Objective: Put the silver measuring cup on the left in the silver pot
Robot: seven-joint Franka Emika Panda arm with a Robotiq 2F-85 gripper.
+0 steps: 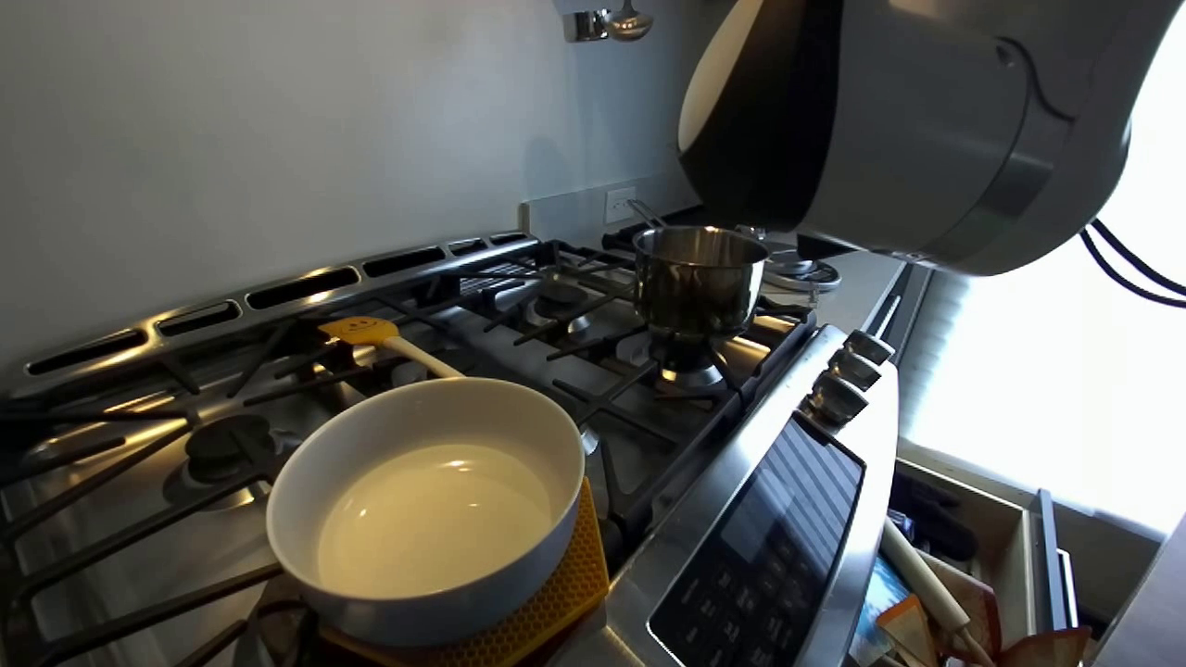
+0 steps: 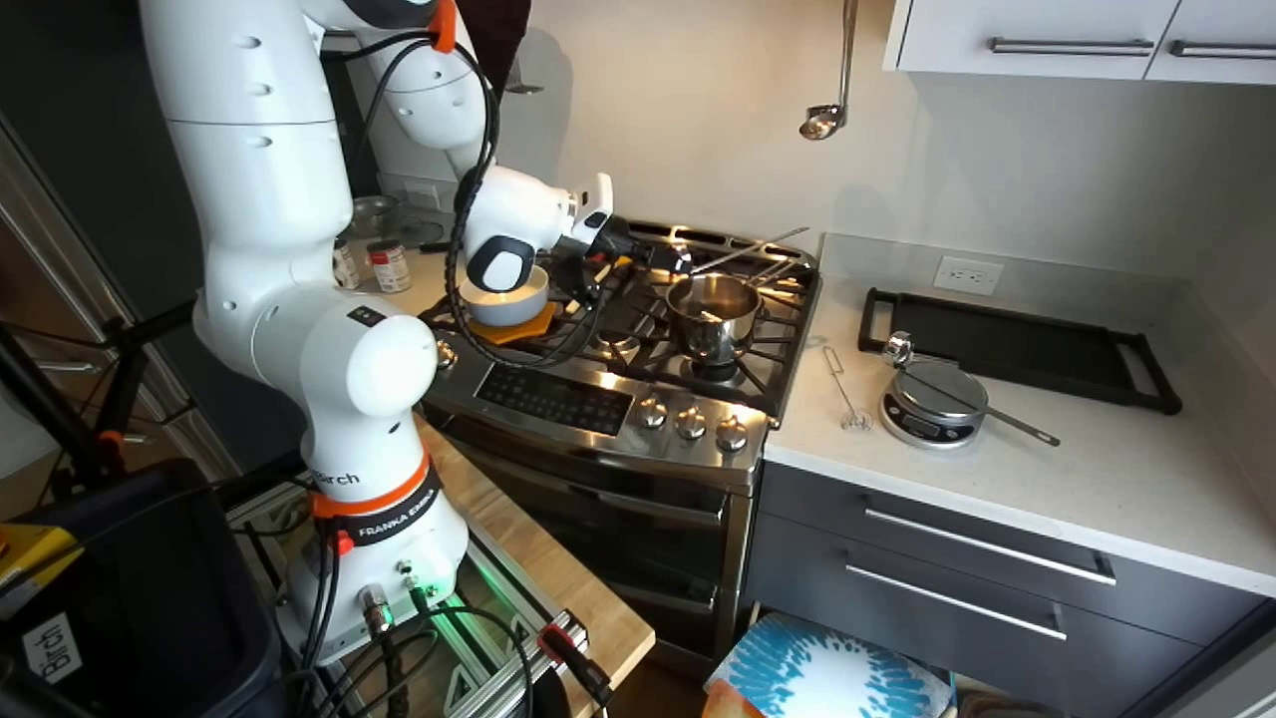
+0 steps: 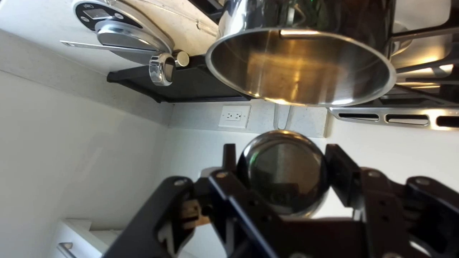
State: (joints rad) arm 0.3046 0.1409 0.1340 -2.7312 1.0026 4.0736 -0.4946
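Observation:
The silver pot (image 1: pixel 701 283) stands upright on a burner grate at the stove's end in both exterior views (image 2: pixel 713 324). Its open mouth fills the top of the wrist view (image 3: pixel 304 68). My gripper (image 2: pixel 666 257) is at the pot's upper side, a little above rim height, in an exterior view. In the wrist view my gripper (image 3: pixel 281 157) has both fingers pressed on a small shiny round cup, the silver measuring cup (image 3: pixel 285 175). Its long thin handle (image 2: pixel 750 251) points away toward the back wall. The cup's inside is hidden. The arm hides the gripper in an exterior view.
A wide pale pot (image 1: pixel 426 519) sits on an orange trivet (image 1: pixel 547 593), with a yellow spatula (image 1: pixel 361 331) behind. A similar long-handled cup (image 2: pixel 897 347) lies across a scale (image 2: pixel 932 404) on the counter. A whisk (image 2: pixel 847 394) and black tray (image 2: pixel 1017 344) are nearby.

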